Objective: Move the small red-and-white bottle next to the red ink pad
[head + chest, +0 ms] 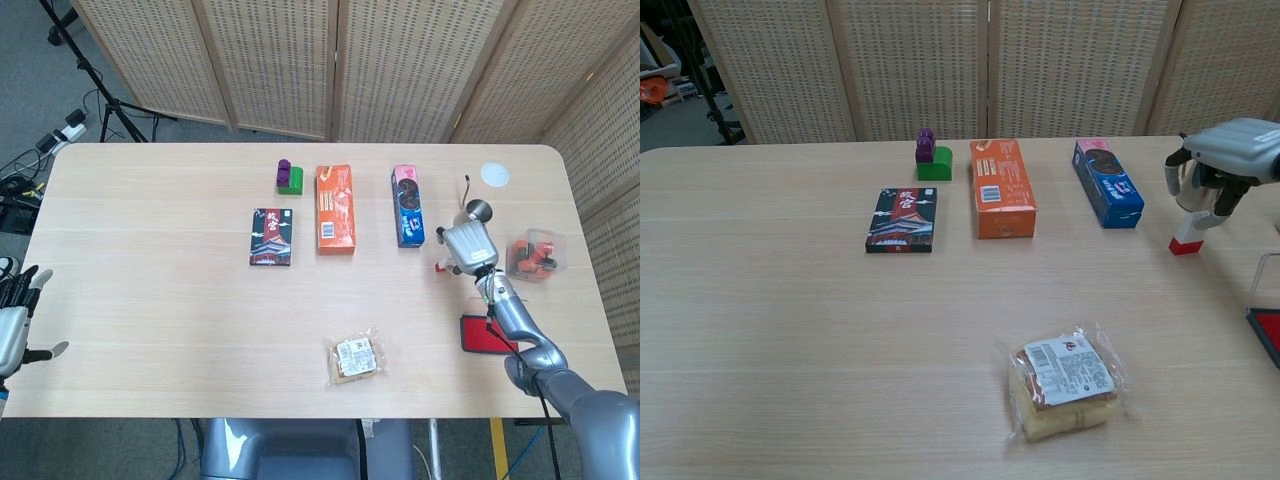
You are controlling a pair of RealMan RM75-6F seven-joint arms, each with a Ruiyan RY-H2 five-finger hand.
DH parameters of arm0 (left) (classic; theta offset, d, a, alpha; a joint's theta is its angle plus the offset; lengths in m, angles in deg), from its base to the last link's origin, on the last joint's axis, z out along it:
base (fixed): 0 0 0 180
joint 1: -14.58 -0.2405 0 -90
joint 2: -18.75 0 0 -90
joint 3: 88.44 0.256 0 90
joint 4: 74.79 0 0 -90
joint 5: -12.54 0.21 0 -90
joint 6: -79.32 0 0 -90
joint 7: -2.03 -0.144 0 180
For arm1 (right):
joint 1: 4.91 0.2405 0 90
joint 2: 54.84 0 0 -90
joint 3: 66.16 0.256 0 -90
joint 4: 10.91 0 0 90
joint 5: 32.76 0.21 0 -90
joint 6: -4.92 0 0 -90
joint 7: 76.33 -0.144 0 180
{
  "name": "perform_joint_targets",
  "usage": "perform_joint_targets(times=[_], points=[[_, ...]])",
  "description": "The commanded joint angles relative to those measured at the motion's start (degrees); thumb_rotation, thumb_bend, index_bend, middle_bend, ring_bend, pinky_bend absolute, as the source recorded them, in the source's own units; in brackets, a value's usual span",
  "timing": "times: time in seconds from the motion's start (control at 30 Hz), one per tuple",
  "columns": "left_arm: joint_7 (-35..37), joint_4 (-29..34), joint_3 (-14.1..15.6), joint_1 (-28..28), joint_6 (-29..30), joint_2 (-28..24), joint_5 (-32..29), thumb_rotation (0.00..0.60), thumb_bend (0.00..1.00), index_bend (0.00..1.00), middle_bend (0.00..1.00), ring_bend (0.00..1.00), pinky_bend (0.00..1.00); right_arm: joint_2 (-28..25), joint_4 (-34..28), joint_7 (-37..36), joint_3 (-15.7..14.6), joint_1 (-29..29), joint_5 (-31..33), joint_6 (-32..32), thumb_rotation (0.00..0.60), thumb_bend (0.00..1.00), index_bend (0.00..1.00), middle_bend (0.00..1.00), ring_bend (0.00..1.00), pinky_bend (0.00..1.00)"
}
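Small red-and-white bottle (1186,234) — white upper body, red base, tilted slightly on the counter (790,320) at its right side, just right of the blue snack box line. Its top sits under the right hand (1220,160), whose fingers (1223,200) curl down around the upper part; whether they touch it cannot be told. In the head view most of the bottle (441,265) is hidden by that hand.

Red ink pad (482,335) — flat, red face with dark rim, lying flat nearer the front edge, well apart from the bottle; only its corner (1268,330) shows in the chest view.

No print on the boxes or the snack packet (1065,385) can be read.
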Motion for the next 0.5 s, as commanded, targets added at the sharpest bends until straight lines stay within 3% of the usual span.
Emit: perform_joint_targets(times=[0.03, 0.5], points=[[-0.1, 0.03, -0.08, 0.07, -0.07, 0.07, -0.16, 0.6, 0.0, 0.0, 0.0, 0.0, 0.0, 0.97, 1.61, -1.37, -0.68, 0.39, -0.92, -0.17, 0.6, 0.11, 0.44, 1.0, 1.0, 1.0], [-0.75, 0.03, -0.17, 0.27, -0.28, 0.31, -0.72, 0.6, 0.0, 0.0, 0.0, 0.0, 0.0, 2.95, 6.9, -3.75, -2.6, 1.21, -3.07, -1.91, 0.6, 0.21, 0.45, 1.0, 1.0, 1.0]])
